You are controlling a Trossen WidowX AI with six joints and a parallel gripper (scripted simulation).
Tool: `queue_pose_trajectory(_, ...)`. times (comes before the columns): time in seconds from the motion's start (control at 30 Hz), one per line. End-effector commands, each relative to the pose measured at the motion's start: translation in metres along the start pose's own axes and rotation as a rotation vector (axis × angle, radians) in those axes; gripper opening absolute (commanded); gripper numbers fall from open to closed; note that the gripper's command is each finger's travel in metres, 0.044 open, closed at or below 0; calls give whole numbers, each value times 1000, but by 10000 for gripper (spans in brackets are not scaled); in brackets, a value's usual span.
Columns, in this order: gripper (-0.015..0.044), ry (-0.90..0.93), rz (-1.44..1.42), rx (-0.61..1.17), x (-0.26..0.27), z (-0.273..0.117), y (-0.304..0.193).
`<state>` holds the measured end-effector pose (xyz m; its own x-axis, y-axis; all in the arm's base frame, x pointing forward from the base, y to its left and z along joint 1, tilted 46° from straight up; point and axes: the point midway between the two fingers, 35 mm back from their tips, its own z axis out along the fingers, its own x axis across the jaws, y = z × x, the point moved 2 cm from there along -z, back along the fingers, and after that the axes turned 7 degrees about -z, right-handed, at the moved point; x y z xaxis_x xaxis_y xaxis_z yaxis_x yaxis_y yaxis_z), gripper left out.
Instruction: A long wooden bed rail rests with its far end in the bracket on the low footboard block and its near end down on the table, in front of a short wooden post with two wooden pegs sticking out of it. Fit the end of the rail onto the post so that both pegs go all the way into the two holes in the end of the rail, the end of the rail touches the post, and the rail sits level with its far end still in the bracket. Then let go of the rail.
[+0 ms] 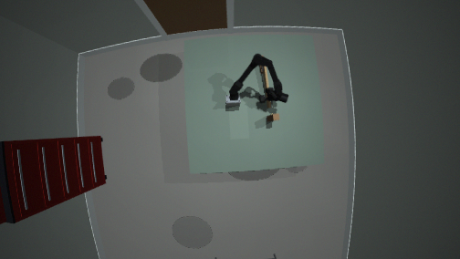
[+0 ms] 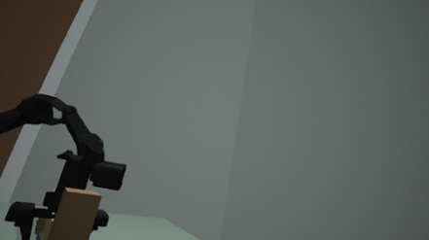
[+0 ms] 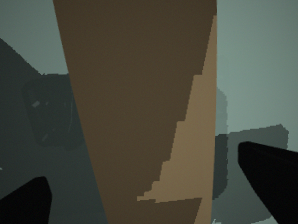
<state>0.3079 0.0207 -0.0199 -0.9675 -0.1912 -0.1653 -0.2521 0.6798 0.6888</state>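
The long wooden rail (image 1: 266,78) (image 3: 135,75) runs from the footboard block (image 1: 261,69) toward the short post (image 1: 276,117) (image 2: 72,227). In the wrist view it passes between the fingers, mostly in shadow. My gripper (image 1: 268,98) (image 3: 145,169) is open over the rail near its post end, one finger on each side, with a gap to the rail on both sides. In the exterior view one finger hangs left of the post and the other is partly hidden behind it. The pegs, the holes and the seating in the bracket cannot be made out.
The arm's base (image 1: 233,101) stands on the pale green table (image 1: 210,150), left of the rail. The upper arm arches over the rail's far part. A red drawer cabinet (image 1: 55,175) stands well off to the left.
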Motion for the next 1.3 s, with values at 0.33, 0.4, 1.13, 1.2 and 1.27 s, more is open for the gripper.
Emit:
queue_pose_trajectory(0.33, 72, -1, 8, -6, 1, 2, 1)
queue_pose_trajectory(0.4, 59, -1, 8, -6, 1, 2, 1)
queue_pose_trajectory(1.13, 0, -1, 8, -6, 1, -1, 0)
queue_pose_trajectory(1.2, 0, -1, 8, -6, 1, -2, 0)
queue_pose_trajectory(1.27, 0, -1, 8, -6, 1, -3, 0)
